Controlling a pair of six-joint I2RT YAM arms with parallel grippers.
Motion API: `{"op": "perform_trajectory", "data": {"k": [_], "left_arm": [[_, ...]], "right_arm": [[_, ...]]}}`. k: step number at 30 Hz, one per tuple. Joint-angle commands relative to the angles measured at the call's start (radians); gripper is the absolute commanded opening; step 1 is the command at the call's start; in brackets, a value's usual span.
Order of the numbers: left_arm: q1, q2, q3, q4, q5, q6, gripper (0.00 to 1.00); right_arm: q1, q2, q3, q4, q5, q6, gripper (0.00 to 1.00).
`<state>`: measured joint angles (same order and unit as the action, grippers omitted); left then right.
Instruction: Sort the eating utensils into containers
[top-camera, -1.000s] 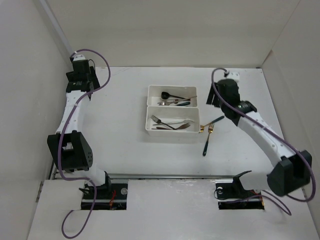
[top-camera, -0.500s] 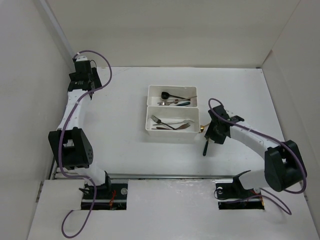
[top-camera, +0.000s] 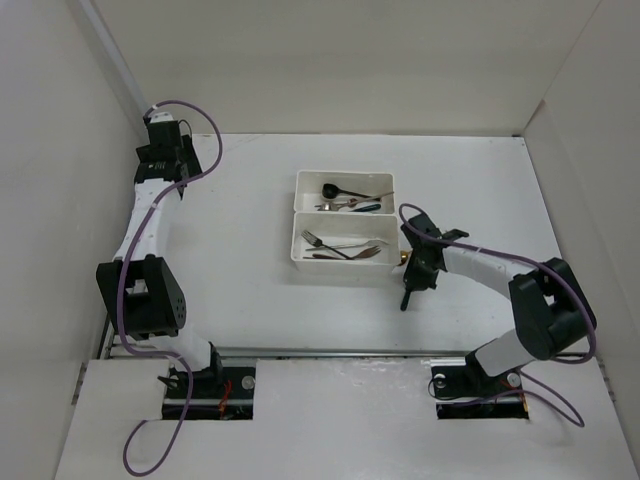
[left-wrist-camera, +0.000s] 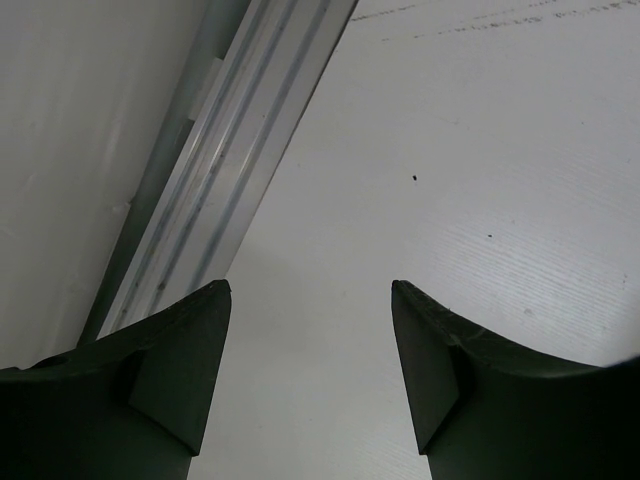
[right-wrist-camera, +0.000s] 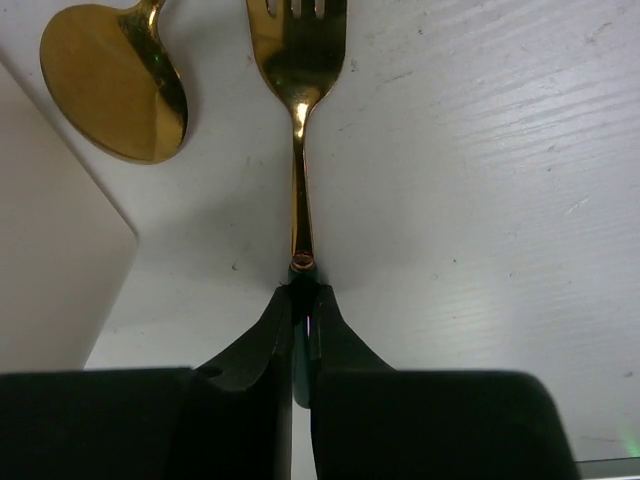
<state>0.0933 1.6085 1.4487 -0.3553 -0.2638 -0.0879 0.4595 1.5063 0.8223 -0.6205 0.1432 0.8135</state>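
Fork (right-wrist-camera: 297, 150), gold-headed with a green handle, lies on the bench just right of the near tray (top-camera: 345, 276). The right pincer (right-wrist-camera: 300, 305), which a second ago hung wide open up beyond that spot, has dropped and clenched on the handle. A gold spoon (right-wrist-camera: 115, 85) lies between fork and tray. The pick looks made, so lifting into a tray should come next. Left pincer (left-wrist-camera: 308, 320) stands released and empty, far left of the tray.

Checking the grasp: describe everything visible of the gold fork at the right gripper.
The gold fork has a metal-looking head and slim neck joining a dark green handle. It seems to lie flat on the white table, tines away from the right gripper, whose shut fingers pinch the handle's top. A gold spoon lies beside it.
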Motion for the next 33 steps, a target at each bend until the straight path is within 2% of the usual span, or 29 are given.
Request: {"op": "perform_trajectory", "data": {"k": [1, 3, 5, 8, 9, 10, 12, 13, 14, 16, 17, 19, 20, 23, 26, 27, 28, 29, 32, 33], "left_arm": [[0.010, -0.064, 0.010, 0.021, -0.018, -0.007, 0.63], [0.010, -0.064, 0.010, 0.021, -0.018, -0.007, 0.63], [0.010, -0.064, 0.010, 0.021, -0.018, -0.007, 0.63], [0.010, -0.064, 0.001, 0.021, -0.028, -0.007, 0.63], [0.010, -0.064, 0.001, 0.021, -0.028, -0.007, 0.63], [0.010, -0.064, 0.001, 0.021, -0.028, -0.007, 0.63], [0.010, -0.064, 0.001, 0.021, -0.028, -0.007, 0.63], [0.010, -0.064, 0.001, 0.021, -0.028, -0.007, 0.63], [0.010, -0.064, 0.001, 0.021, -0.028, -0.007, 0.63], [0.010, -0.075, 0.001, 0.021, -0.028, 0.002, 0.63], [0.010, -0.084, -0.008, 0.021, -0.028, 0.002, 0.63], [0.010, -0.093, -0.008, 0.030, -0.037, 0.002, 0.63], [0.019, -0.104, -0.019, 0.030, -0.037, 0.011, 0.63], [0.019, -0.114, -0.019, 0.039, -0.046, 0.022, 0.63], [0.029, -0.125, -0.028, 0.039, -0.057, 0.022, 0.63], [0.029, -0.134, -0.040, 0.039, -0.057, 0.022, 0.63], [0.029, -0.134, -0.040, 0.039, -0.057, 0.022, 0.64], [0.039, -0.134, -0.040, 0.039, -0.057, 0.022, 0.64], [0.039, -0.134, -0.040, 0.039, -0.057, 0.022, 0.64], [0.039, -0.134, -0.040, 0.039, -0.057, 0.022, 0.64]], "right_arm": [[-0.001, -0.006, -0.017, -0.016, 0.047, 0.059, 0.00], [-0.001, -0.065, 0.011, -0.077, 0.119, 0.070, 0.00], [-0.001, -0.119, 0.090, -0.122, 0.289, 0.059, 0.00], [-0.001, -0.210, 0.207, -0.121, 0.517, -0.107, 0.00], [0.022, -0.222, 0.283, -0.017, 0.547, -0.210, 0.00], [0.043, -0.222, 0.319, 0.037, 0.580, -0.407, 0.00], [0.126, -0.201, 0.414, 0.137, 0.666, -0.593, 0.00], [0.155, -0.184, 0.435, 0.244, 0.667, -0.694, 0.00], [0.186, -0.148, 0.446, 0.302, 0.667, -0.906, 0.00], [0.263, -0.115, 0.446, 0.420, 0.508, -1.098, 0.00], [0.283, -0.082, 0.446, 0.421, 0.427, -1.237, 0.00], [0.332, -0.051, 0.446, 0.404, 0.211, -1.332, 0.00], [0.349, -0.025, 0.436, 0.374, 0.161, -1.388, 0.00], [0.370, 0.000, 0.394, 0.354, 0.009, -1.427, 0.00], [0.381, 0.020, 0.364, 0.354, -0.056, -1.470, 0.00], [0.381, 0.020, 0.363, 0.354, -0.056, -1.470, 0.03], [0.390, 0.046, 0.363, 0.354, -0.022, -1.481, 0.22], [0.390, 0.046, 0.363, 0.354, -0.010, -1.481, 0.30], [0.390, 0.060, 0.397, 0.323, 0.021, -1.492, 0.61], [0.390, 0.043, 0.397, 0.323, 0.057, -1.492, 0.66]]}}
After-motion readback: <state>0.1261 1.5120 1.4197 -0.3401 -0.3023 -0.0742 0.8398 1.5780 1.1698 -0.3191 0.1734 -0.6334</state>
